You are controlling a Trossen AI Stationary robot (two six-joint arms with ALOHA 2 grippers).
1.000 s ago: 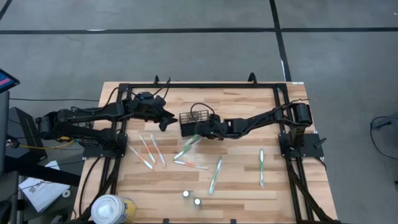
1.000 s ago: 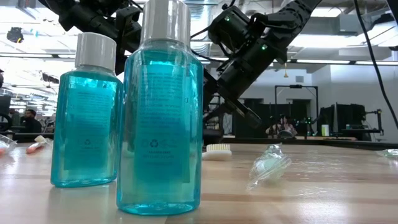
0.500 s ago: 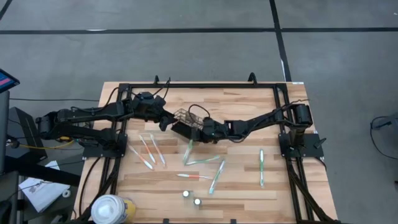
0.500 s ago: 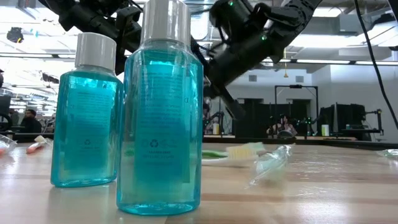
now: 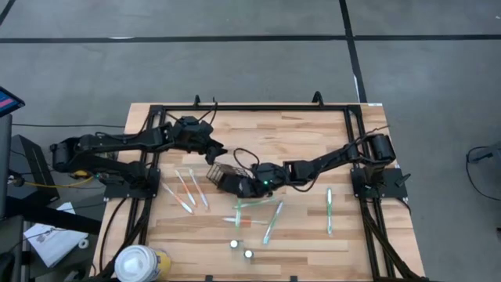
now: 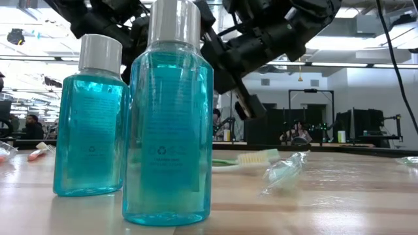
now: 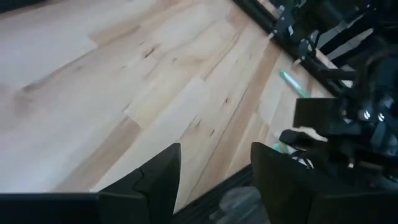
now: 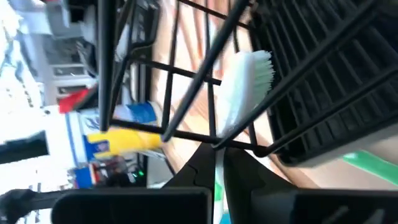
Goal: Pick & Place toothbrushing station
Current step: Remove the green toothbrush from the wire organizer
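Note:
My right gripper (image 5: 239, 185) is shut on the black wire-mesh holder (image 5: 225, 178), which is tipped over above the middle of the table. One white toothbrush (image 8: 249, 81) lies inside it, bristle head up against the mesh. Several toothbrushes lie flat on the wood: a group at the left (image 5: 186, 190), green ones (image 5: 255, 204) (image 5: 272, 222) below the holder, and one at the right (image 5: 329, 210). My left gripper (image 5: 217, 154) is open just beyond the holder's far side, nothing between its fingers (image 7: 158, 180). My right gripper pinches a wire of the holder's frame (image 8: 214, 144) between its two fingers, coming slanting down from the table's right. The toothbrush's handle runs down to the same spot. The holder sits tilted in the hold; whether it touches the table I cannot tell.
Two blue mouthwash bottles (image 5: 234, 244) (image 5: 248, 253) stand near the front edge and fill the low view (image 6: 168, 124). A white-and-yellow round container (image 5: 141, 262) stands at the front left corner. A black frame (image 5: 250, 108) runs around the table.
My right gripper has carried the holder toward the table's near and left side and has turned, swinging the already tipped holder further round. Toothbrushes have fallen out of it and now lie spread on the wood below it.

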